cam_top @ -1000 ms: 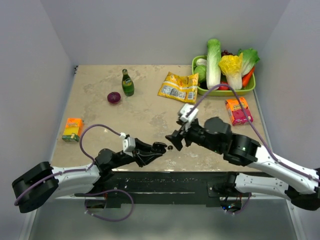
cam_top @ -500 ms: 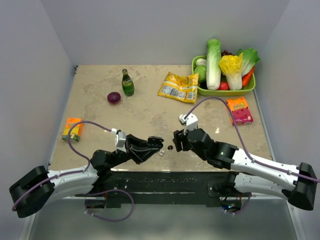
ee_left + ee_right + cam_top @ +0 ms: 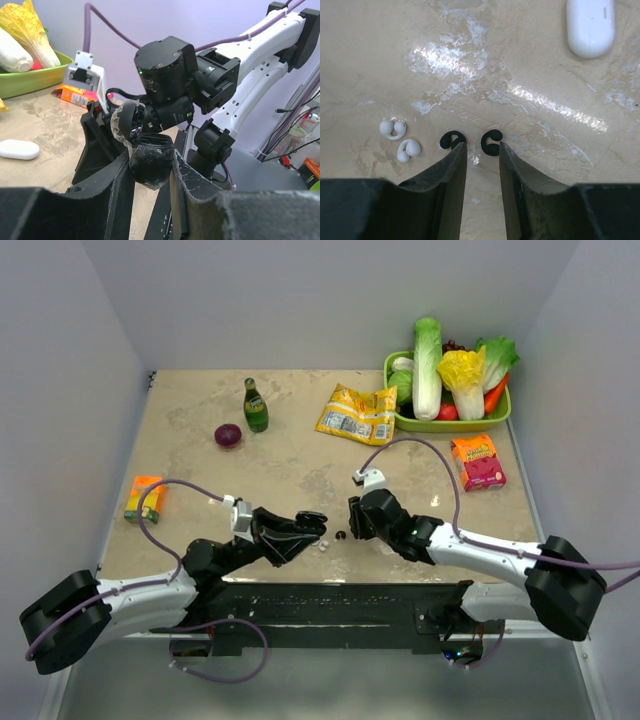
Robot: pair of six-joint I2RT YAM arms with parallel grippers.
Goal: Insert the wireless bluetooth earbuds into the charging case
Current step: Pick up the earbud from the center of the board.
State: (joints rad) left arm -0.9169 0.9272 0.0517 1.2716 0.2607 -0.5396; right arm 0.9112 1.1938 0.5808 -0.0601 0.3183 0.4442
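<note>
Two tiny white earbuds [image 3: 392,129] [image 3: 409,149] lie on the table left of my right gripper [image 3: 479,150]. Two black earbuds [image 3: 451,139] [image 3: 492,142] lie right at its fingertips: one lies just beyond the left finger, the other sits just ahead of the gap. Its jaws stand narrow but apart, with nothing between them. The white charging case [image 3: 590,25] lies flat farther off; the left wrist view shows the same case [image 3: 19,149]. My left gripper [image 3: 150,157] is shut on a black, taped, case-like thing [image 3: 150,167] held above the table, facing the right gripper [image 3: 352,525].
A green tray [image 3: 400,420] of vegetables stands at the back right, with a yellow snack bag [image 3: 357,413] and a pink box [image 3: 478,461] near it. A green bottle [image 3: 256,406], a red onion [image 3: 228,435] and an orange box [image 3: 146,498] are on the left.
My right gripper came down toward the table at the black earbuds and its jaws narrowed. The left gripper edged forward, still holding the black thing.
</note>
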